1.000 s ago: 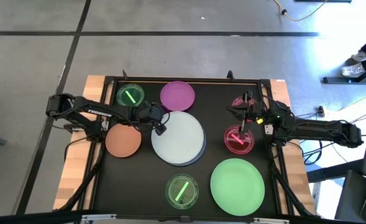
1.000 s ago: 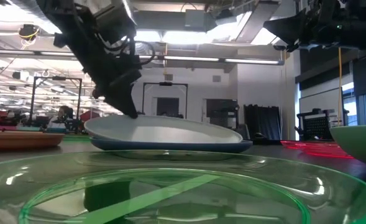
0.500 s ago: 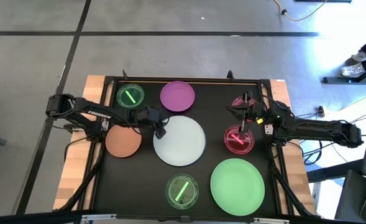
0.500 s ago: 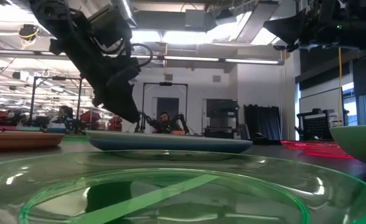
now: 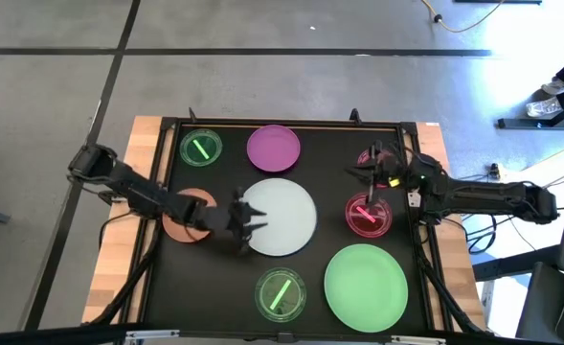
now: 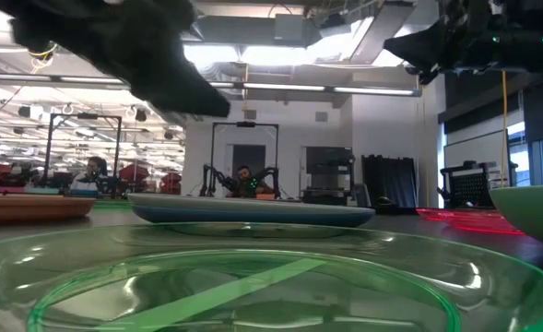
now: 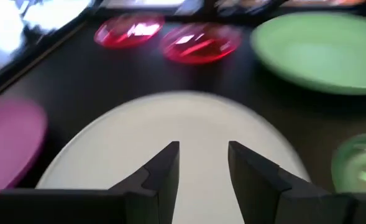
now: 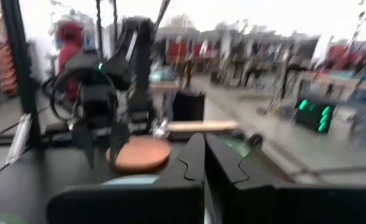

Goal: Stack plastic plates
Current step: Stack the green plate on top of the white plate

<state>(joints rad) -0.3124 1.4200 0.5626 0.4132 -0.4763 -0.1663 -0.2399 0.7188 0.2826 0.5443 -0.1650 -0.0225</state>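
Note:
A large white plate (image 5: 282, 217) lies flat on a blue plate (image 6: 253, 216) at the table's middle. My left gripper (image 7: 202, 155) hangs open above the white plate's left, near part (image 5: 248, 218) and touches nothing. An orange plate (image 5: 188, 222) lies partly under my left arm. A purple plate (image 5: 273, 147) and a small green plate (image 5: 201, 148) lie at the far side. Another small green plate (image 5: 280, 292) and a large green plate (image 5: 365, 286) lie at the near side. My right gripper (image 8: 204, 155) is shut and raised at the right (image 5: 375, 182), over two small pink plates (image 5: 369, 215).
The black mat has a raised frame (image 5: 262, 123) around it, on a wooden table top (image 5: 119, 268). Bare mat shows between the white plate and the pink plates (image 5: 331, 192). The room beyond the table holds other tables and robot arms (image 8: 96, 87).
My left gripper has let go of the white plate's left edge, which it held tilted up. That edge has dropped, and the plate now lies flat on the blue one. The gripper has risen and gone toward the table's near edge.

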